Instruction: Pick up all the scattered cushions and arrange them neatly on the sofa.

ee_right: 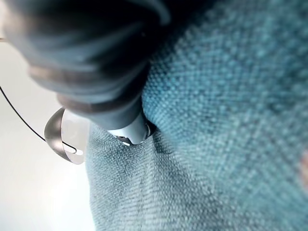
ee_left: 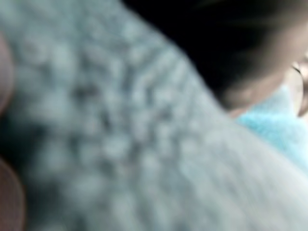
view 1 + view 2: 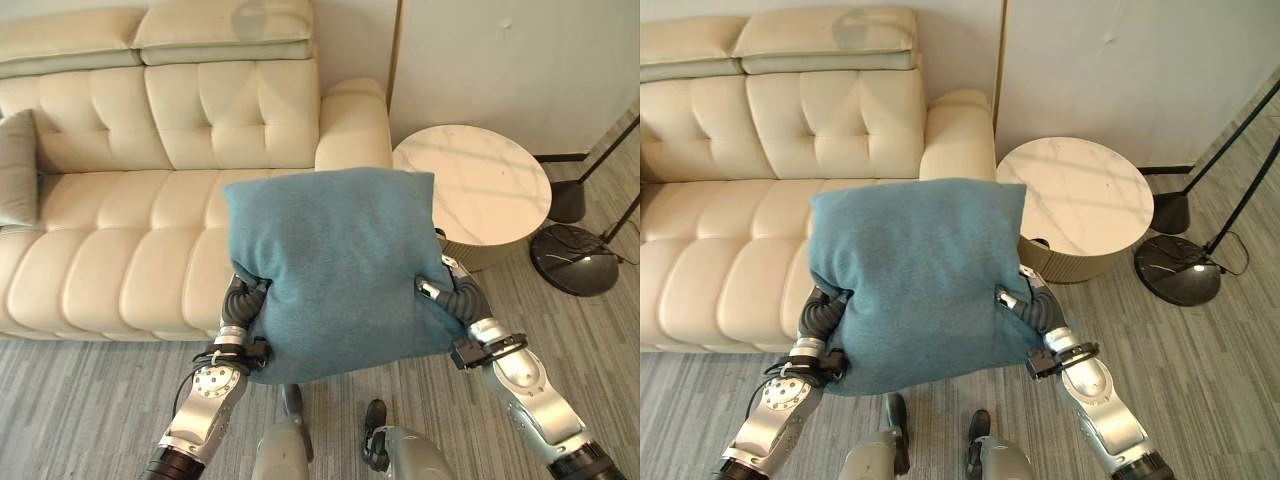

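Grey wood-grain plank floor (image 3: 90, 400) runs along the front of a cream tufted leather sofa (image 3: 120, 190) that stands against a pale wall. Lifted off that floor, in front of the sofa's right half, is a large square teal fabric cushion (image 3: 335, 270), raised between the two arms so that its broad face looks up at the head camera and its top edge overlaps the seat front and the base of the right armrest.

On the cushion's lower left edge the left hand (image 3: 243, 292) presses in, its dark ribbed cover sunk into the fabric. The right hand (image 3: 452, 293) pushes into the lower right edge in the same way, with a bit of silver showing where it meets the cloth. Both sets of fingers are buried behind or under the cushion, so I cannot tell whether they are curled or straight. From the right wrist, woven teal cloth lies close against the dark cover and a silver part of the hand (image 1: 126, 130).

On the sofa, at the left edge of my view, a grey cushion (image 3: 17, 168) leans upright against the backrest. Just right of the sofa's armrest stands a round side table with a white marble tabletop (image 3: 480, 185). Further right, two black round lamp bases (image 3: 573, 258) sit on the floor, thin black poles rising from them.
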You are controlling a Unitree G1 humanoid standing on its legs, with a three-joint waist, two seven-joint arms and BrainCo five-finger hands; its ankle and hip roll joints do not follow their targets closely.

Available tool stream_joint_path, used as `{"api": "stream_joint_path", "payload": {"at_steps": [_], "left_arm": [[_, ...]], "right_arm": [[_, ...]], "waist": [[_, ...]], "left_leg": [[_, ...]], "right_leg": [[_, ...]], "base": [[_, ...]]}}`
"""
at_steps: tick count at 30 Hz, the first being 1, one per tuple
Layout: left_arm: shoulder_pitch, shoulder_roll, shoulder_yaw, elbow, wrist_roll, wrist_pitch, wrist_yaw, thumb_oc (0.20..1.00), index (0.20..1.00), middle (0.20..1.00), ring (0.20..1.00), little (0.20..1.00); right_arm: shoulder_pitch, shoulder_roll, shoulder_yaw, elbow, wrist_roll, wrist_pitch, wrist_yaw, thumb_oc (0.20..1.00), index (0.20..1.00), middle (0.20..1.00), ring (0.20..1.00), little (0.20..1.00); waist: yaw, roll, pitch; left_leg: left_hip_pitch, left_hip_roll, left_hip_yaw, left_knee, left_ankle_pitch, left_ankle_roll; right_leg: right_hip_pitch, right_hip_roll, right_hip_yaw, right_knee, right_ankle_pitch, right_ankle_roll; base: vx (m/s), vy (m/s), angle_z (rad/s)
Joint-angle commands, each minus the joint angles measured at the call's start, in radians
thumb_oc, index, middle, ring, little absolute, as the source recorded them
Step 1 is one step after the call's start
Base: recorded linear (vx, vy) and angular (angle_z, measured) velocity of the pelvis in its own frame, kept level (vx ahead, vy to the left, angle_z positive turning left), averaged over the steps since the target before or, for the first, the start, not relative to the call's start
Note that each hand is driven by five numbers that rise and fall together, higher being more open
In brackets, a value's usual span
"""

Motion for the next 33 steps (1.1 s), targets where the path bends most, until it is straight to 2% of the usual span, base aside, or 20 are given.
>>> {"api": "stream_joint_path", "payload": {"at_steps": [1, 2, 4, 7, 11, 14, 16, 18, 19, 20, 21, 22, 24, 25, 26, 28, 30, 31, 33], "left_arm": [[-0.123, -0.016, -0.088, -0.118, 0.0, -0.096, -0.106, 0.2, 0.2, 0.2, 0.2, 0.2], [-0.134, -0.021, -0.101, -0.109, -0.008, -0.087, -0.111, 0.2, 0.2, 0.2, 0.2, 0.2], [-0.128, -0.019, -0.105, -0.114, -0.016, -0.082, -0.123, 0.2, 0.2, 0.2, 0.2, 0.2], [-0.111, -0.008, -0.099, -0.119, -0.018, -0.074, -0.139, 0.2, 0.2, 0.2, 0.2, 0.2], [-0.099, 0.01, -0.091, -0.12, -0.017, -0.074, -0.142, 0.2, 0.2, 0.2, 0.2, 0.2], [-0.107, 0.019, -0.085, -0.11, -0.006, -0.076, -0.14, 0.2, 0.2, 0.2, 0.2, 0.2], [-0.116, 0.022, -0.08, -0.091, 0.017, -0.078, -0.136, 0.2, 0.2, 0.2, 0.2, 0.2], [-0.129, 0.028, -0.073, -0.083, 0.026, -0.076, -0.134, 0.2, 0.2, 0.2, 0.2, 0.2], [-0.135, 0.029, -0.069, -0.081, 0.03, -0.076, -0.129, 0.2, 0.2, 0.2, 0.2, 0.2], [-0.145, 0.025, -0.075, -0.068, 0.028, -0.081, -0.126, 0.2, 0.2, 0.2, 0.2, 0.2], [-0.145, 0.025, -0.075, -0.068, 0.028, -0.082, -0.126, 0.2, 0.2, 0.2, 0.2, 0.2], [-0.137, 0.026, -0.065, -0.063, 0.026, -0.089, -0.128, 0.2, 0.2, 0.2, 0.2, 0.2], [-0.137, 0.022, -0.065, -0.064, 0.024, -0.089, -0.127, 0.2, 0.2, 0.2, 0.2, 0.2], [-0.137, 0.011, -0.062, -0.055, 0.018, -0.089, -0.126, 0.2, 0.2, 0.2, 0.2, 0.2], [-0.136, 0.01, -0.061, -0.052, 0.02, -0.088, -0.125, 0.2, 0.2, 0.2, 0.2, 0.2], [-0.132, 0.003, -0.056, -0.05, 0.022, -0.088, -0.128, 0.2, 0.2, 0.2, 0.2, 0.2], [-0.128, -0.003, -0.058, -0.047, 0.023, -0.088, -0.132, 0.2, 0.2, 0.2, 0.2, 0.2], [-0.111, -0.009, -0.068, -0.048, 0.026, -0.081, -0.151, 0.2, 0.2, 0.2, 0.2, 0.2], [-0.108, -0.021, -0.072, -0.046, 0.016, -0.085, -0.153, 0.2, 0.2, 0.2, 0.2, 0.2]], "right_arm": [[-0.067, 0.081, 0.018, -0.154, 0.0, -0.127, 0.065, 0.2, 0.2, 0.2, 0.2, 0.2], [-0.041, 0.078, -0.002, -0.152, 0.0, -0.125, 0.064, 0.2, 0.2, 0.2, 0.2, 0.2], [-0.028, 0.075, -0.007, -0.152, -0.002, -0.12, 0.064, 0.2, 0.2, 0.2, 0.2, 0.2], [-0.028, 0.08, 0.007, -0.156, -0.004, -0.108, 0.072, 0.2, 0.2, 0.2, 0.2, 0.2], [-0.071, 0.093, 0.045, -0.15, -0.006, -0.098, 0.079, 0.2, 0.2, 0.2, 0.2, 0.2], [-0.095, 0.106, 0.061, -0.146, -0.01, -0.089, 0.084, 0.2, 0.2, 0.2, 0.2, 0.2], [-0.101, 0.111, 0.064, -0.143, -0.021, -0.086, 0.089, 0.2, 0.2, 0.2, 0.2, 0.2], [-0.1, 0.119, 0.061, -0.142, -0.024, -0.083, 0.094, 0.2, 0.2, 0.2, 0.2, 0.2], [-0.101, 0.124, 0.061, -0.14, -0.028, -0.085, 0.093, 0.2, 0.2, 0.2, 0.2, 0.2], [-0.101, 0.131, 0.063, -0.133, -0.015, -0.088, 0.093, 0.2, 0.2, 0.2, 0.2, 0.2], [-0.102, 0.131, 0.063, -0.133, -0.014, -0.088, 0.093, 0.2, 0.2, 0.2, 0.2, 0.2], [-0.117, 0.127, 0.071, -0.133, 0.007, -0.092, 0.098, 0.2, 0.2, 0.2, 0.2, 0.2], [-0.118, 0.125, 0.073, -0.131, 0.025, -0.095, 0.107, 0.2, 0.2, 0.2, 0.2, 0.2], [-0.116, 0.123, 0.072, -0.126, 0.04, -0.094, 0.113, 0.2, 0.2, 0.2, 0.2, 0.2], [-0.116, 0.121, 0.073, -0.122, 0.041, -0.094, 0.113, 0.2, 0.2, 0.2, 0.2, 0.2], [-0.113, 0.118, 0.073, -0.118, 0.044, -0.094, 0.119, 0.2, 0.2, 0.2, 0.2, 0.2], [-0.102, 0.113, 0.073, -0.112, 0.046, -0.093, 0.125, 0.2, 0.2, 0.2, 0.2, 0.2], [-0.067, 0.095, 0.053, -0.121, 0.053, -0.093, 0.129, 0.2, 0.2, 0.2, 0.2, 0.2], [-0.056, 0.082, 0.039, -0.117, 0.054, -0.098, 0.128, 0.2, 0.2, 0.2, 0.2, 0.2]], "waist": [[-0.054, -0.038, -0.08], [-0.082, -0.028, -0.086], [-0.091, -0.022, -0.09], [-0.087, -0.031, -0.079], [-0.062, -0.044, -0.062], [-0.046, -0.046, -0.057], [-0.042, -0.045, -0.054], [-0.044, -0.047, -0.041], [-0.045, -0.046, -0.033], [-0.057, -0.043, -0.026], [-0.056, -0.044, -0.026], [-0.064, -0.036, -0.021], [-0.07, -0.035, -0.017], [-0.08, -0.034, -0.01], [-0.078, -0.031, -0.011], [-0.087, -0.03, -0.008], [-0.097, -0.029, -0.012], [-0.111, -0.029, -0.027], [-0.12, -0.022, -0.04]], "left_leg": [[0.051, -0.011, 0.065, -0.019, -0.017, 0.001], [0.097, 0.019, 0.147, -0.064, -0.015, -0.019], [0.108, 0.019, 0.155, -0.081, -0.013, -0.025], [0.089, 0.01, 0.136, -0.053, -0.025, -0.021], [0.069, -0.013, 0.113, -0.024, -0.06, 0.002], [0.06, -0.047, 0.092, -0.016, -0.086, 0.033], [0.071, -0.079, 0.091, -0.029, -0.104, 0.059], [0.085, -0.115, 0.076, -0.033, -0.121, 0.083], [0.084, -0.122, 0.088, -0.037, -0.104, 0.096], [0.105, -0.143, 0.071, -0.05, -0.108, 0.099], [0.105, -0.143, 0.071, -0.051, -0.108, 0.099], [0.133, -0.164, 0.06, -0.072, -0.122, 0.105], [0.142, -0.17, 0.052, -0.076, -0.128, 0.105], [0.163, -0.185, 0.035, -0.077, -0.139, 0.105], [0.176, -0.191, 0.021, -0.077, -0.157, 0.101], [0.194, -0.202, 0.024, -0.077, -0.16, 0.102], [0.213, -0.211, 0.015, -0.076, -0.171, 0.101], [0.233, -0.222, -0.008, -0.054, -0.199, 0.093], [0.228, -0.213, -0.004, -0.003, -0.219, 0.067]], "right_leg": [[0.145, -0.021, 0.0, -0.108, -0.071, 0.177], [0.153, -0.036, -0.047, -0.106, -0.076, 0.189], [0.16, -0.039, -0.065, -0.11, -0.077, 0.193], [0.169, -0.054, -0.072, -0.106, -0.069, 0.194], [0.166, -0.079, -0.054, -0.091, -0.058, 0.211], [0.154, -0.111, -0.04, -0.053, -0.054, 0.23], [0.128, -0.148, -0.037, 0.029, -0.054, 0.248], [0.088, -0.177, -0.012, 0.158, -0.029, 0.265], [0.056, -0.172, -0.009, 0.195, -0.009, 0.255], [0.009, -0.119, 0.043, 0.207, -0.029, 0.243], [0.009, -0.119, 0.045, 0.208, -0.03, 0.243], [-0.039, -0.088, 0.047, 0.145, -0.034, 0.226], [-0.068, -0.076, 0.047, 0.13, -0.023, 0.224], [-0.106, -0.07, 0.036, 0.094, 0.005, 0.231], [-0.116, -0.069, 0.025, 0.079, 0.004, 0.244], [-0.131, -0.076, -0.039, 0.051, 0.033, 0.238], [-0.134, -0.071, -0.049, 0.043, 0.035, 0.237], [-0.094, -0.06, -0.011, -0.004, 0.038, 0.223], [-0.061, -0.06, -0.022, -0.026, 0.048, 0.213]], "base": [[0.03, 0.144, 0.97], [0.06, 0.108, 1.14], [0.07, 0.116, 1.11], [0.06, 0.128, 0.42], [0.05, 0.184, 0.05], [0.07, 0.284, -0.03], [0.08, 0.292, 0.04], [0.1, 0.293, 0.07], [0.12, 0.26, 0.09], [0.05, 0.133, 0.09], [0.26, 0.148, 0.21], [0.17, 0.067, 0.19], [0.22, 0.046, 0.03], [0.33, 0.016, 0.01], [0.34, 0.0, 0.34], [0.18, -0.03, 0.3], [0.25, -0.074, 0.29], [0.42, -0.124, 0.59], [0.32, -0.129, 0.73]]}}
